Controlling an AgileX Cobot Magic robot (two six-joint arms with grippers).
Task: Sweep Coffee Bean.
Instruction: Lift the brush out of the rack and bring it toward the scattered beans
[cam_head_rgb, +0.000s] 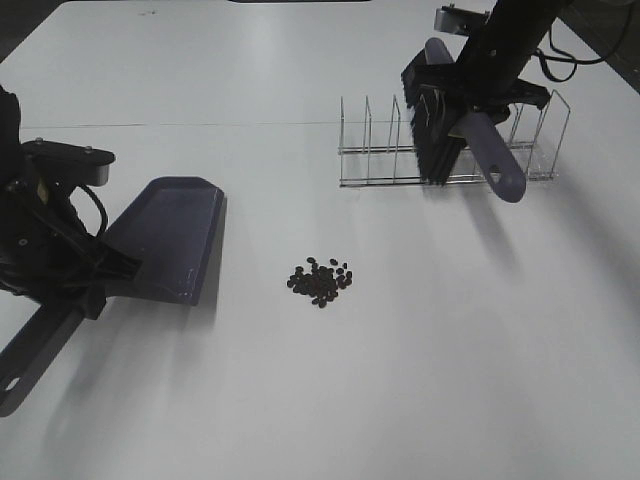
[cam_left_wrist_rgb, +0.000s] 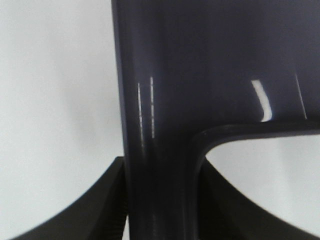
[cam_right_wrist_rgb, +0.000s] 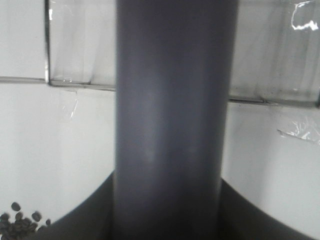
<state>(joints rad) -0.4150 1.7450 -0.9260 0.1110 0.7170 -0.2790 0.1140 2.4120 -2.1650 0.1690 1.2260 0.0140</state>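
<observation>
Gripping the brush (cam_head_rgb: 440, 140) by the brush handle (cam_right_wrist_rgb: 170, 125) with the right gripper (cam_head_rgb: 468, 108), fingers (cam_right_wrist_rgb: 260, 215) clamped tight on it, bristles hanging inside the wire rack (cam_head_rgb: 380, 150) at the far right. Gripping the dustpan (cam_head_rgb: 170, 235) by the dustpan handle (cam_left_wrist_rgb: 157, 175) with the left gripper (cam_head_rgb: 90, 275), likewise closed hard on it, pan held just above the surface (cam_head_rgb: 420, 380) at the left. Probably risking a snag of bristles on the rack wires while lifting out, dragging or tipping the light rack. Also risking a scatter of the coffee beans (cam_head_rgb: 320, 280) by sweeping too fast or too hard, sending the small rounded beans rolling past the pan or off to the sides. Risking beans slipping under the pan by holding its front edge off the surface. Lying as a small loose heap near the middle of the surface, between dustpan and rack, apart from both and nearer the dustpan. Showing no shared heading: heap roughly round, slightly wider across than deep, single beans too small for telling their long axes. Pointing the brush handle's free end towards the near right, long axis running diagonally, bristle head at the far-left end.
</observation>
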